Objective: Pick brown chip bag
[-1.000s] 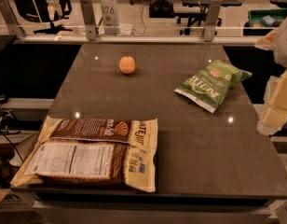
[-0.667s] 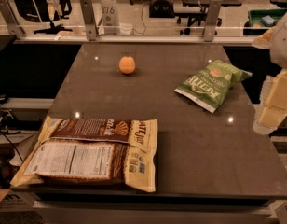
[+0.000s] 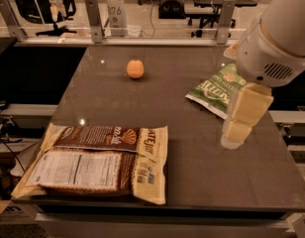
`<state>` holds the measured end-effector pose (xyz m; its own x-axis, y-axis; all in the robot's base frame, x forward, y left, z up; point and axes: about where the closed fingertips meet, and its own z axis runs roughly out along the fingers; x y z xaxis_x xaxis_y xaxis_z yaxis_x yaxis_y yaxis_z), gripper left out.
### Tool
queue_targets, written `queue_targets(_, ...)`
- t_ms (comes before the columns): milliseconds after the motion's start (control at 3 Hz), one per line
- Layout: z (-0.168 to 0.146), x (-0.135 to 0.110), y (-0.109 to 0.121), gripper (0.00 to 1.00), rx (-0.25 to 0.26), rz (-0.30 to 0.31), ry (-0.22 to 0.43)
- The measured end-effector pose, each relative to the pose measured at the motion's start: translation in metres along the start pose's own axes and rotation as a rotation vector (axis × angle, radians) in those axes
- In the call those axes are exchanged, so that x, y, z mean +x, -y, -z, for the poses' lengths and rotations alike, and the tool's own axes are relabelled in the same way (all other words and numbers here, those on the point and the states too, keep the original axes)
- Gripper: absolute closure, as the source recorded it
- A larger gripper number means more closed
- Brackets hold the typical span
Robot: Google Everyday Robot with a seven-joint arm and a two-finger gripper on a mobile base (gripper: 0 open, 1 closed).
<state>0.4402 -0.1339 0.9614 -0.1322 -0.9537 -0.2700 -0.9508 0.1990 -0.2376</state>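
Dark table (image 3: 192, 172) held the brown chip bag (image 3: 98, 160) flat at its front-left corner. Gripper (image 3: 240, 120) hung over the right side, well apart from it, carrying nothing; how far open, couldn't tell.

My gripper (image 3: 234, 135) hangs at right above the tabletop (image 3: 192, 172), with its arm (image 3: 281, 33) cut off by the top and right edges. The arm hides the right part of the green chip bag (image 3: 212, 90).

Glossy table (image 3: 202, 177), matt end effector (image 3: 234, 135) at right
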Motion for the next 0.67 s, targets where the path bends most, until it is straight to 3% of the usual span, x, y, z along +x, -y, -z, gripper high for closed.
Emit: queue_targets(667,-0.056,-0.065,-0.046,0.00,-0.130,0.014,0.077)
